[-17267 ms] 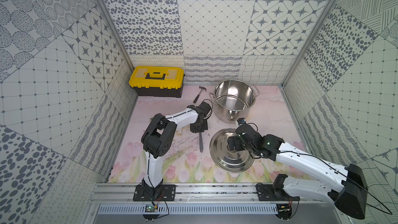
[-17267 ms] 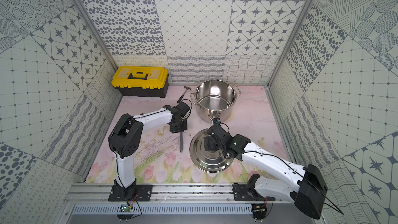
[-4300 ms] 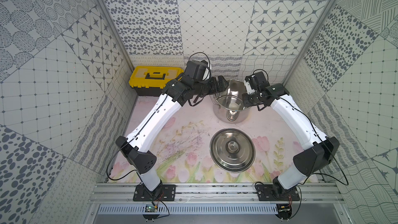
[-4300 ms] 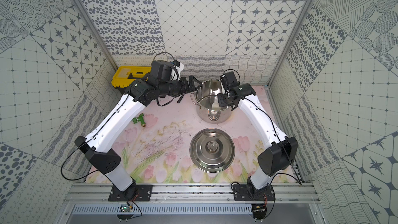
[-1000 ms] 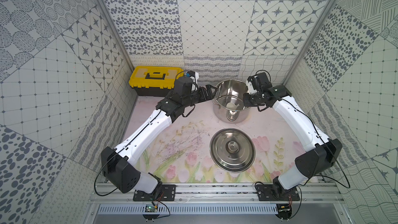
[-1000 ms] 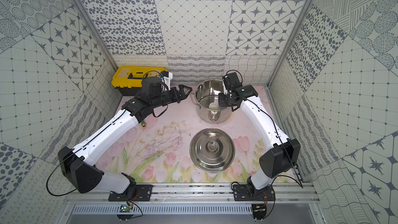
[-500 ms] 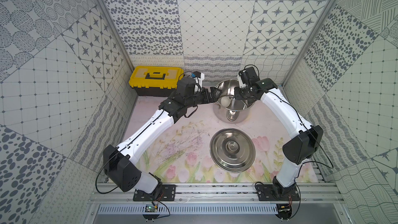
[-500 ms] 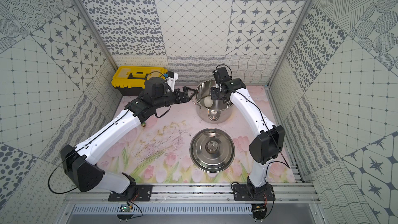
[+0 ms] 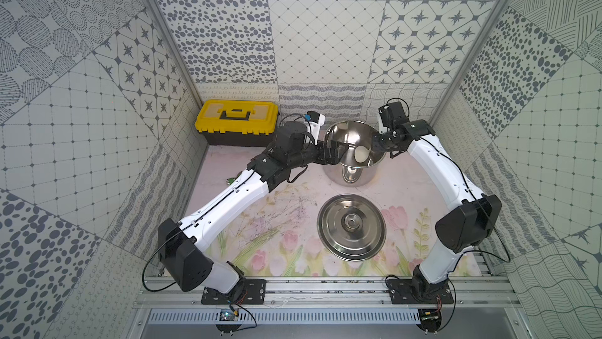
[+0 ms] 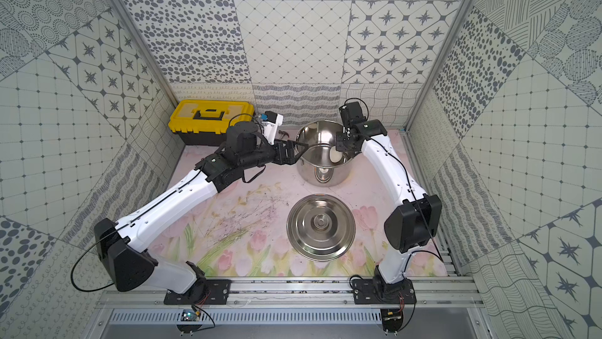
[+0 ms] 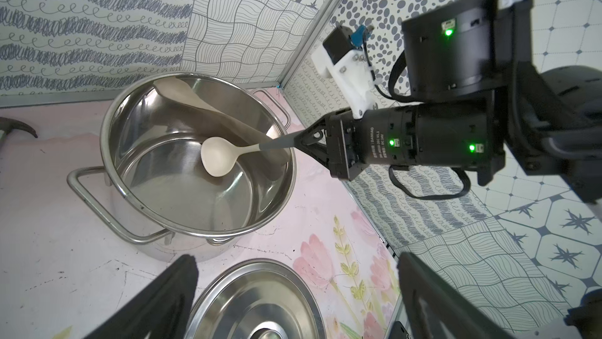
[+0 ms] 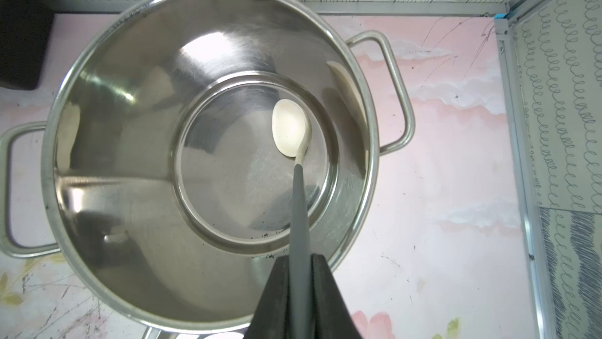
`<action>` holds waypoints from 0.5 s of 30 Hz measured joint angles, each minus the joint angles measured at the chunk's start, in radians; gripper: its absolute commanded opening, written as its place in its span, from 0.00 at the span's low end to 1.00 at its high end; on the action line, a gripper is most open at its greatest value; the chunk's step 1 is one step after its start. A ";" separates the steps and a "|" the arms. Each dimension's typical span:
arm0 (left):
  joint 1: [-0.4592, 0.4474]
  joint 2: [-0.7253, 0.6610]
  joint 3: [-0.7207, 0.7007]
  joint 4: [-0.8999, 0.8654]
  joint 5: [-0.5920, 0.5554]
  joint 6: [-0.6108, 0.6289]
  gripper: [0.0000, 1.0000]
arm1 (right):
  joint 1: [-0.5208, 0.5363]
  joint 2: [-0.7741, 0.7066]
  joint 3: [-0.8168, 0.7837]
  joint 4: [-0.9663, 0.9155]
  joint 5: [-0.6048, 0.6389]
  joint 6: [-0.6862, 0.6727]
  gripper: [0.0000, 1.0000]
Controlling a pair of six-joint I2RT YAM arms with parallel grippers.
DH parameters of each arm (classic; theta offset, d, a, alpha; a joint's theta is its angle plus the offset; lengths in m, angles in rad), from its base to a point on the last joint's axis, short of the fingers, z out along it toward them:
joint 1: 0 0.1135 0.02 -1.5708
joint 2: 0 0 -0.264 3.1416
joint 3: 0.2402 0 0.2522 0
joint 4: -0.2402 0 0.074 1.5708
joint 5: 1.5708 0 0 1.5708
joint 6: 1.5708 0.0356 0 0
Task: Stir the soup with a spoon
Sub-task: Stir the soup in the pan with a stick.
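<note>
The spoon (image 12: 299, 171) hangs inside the stainless-steel stockpot (image 9: 332, 172), its cream-white oval bowl low over the pot's shiny floor on the side nearer the right arm, its slim dark grey handle rising at a slant past the rim. The right gripper (image 12: 298, 259) has its jaws clamped tight on the upper end of that handle, reaching in from above the rim. Whether the bowl actually touches the steel bottom is hard to judge from here. The stockpot stands upright toward the back of the floral mat (image 9: 260, 239), its two loop handles pointing out to either side. The left gripper (image 9: 333, 155) hovers just beside the rim on the opposite side with its jaws spread wide and nothing between them. The pot's lid (image 9: 351, 226) lies flat on the mat, knob up, in front of the pot and apart from it. A yellow and black toolbox (image 9: 236, 122) sits shut against the back wall to the left, and a small claw hammer (image 10: 281, 133) lies between it and the pot, partly hidden behind the left arm in both top views.
</note>
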 measured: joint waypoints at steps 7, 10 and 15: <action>-0.010 -0.002 -0.001 0.014 -0.013 0.010 1.00 | 0.014 -0.132 -0.095 -0.023 -0.029 0.008 0.00; -0.013 -0.002 -0.001 0.022 -0.015 0.010 1.00 | 0.034 -0.165 -0.129 -0.027 -0.037 0.012 0.00; -0.018 -0.005 -0.002 0.029 -0.019 0.010 1.00 | 0.082 -0.172 -0.154 -0.035 -0.059 0.035 0.00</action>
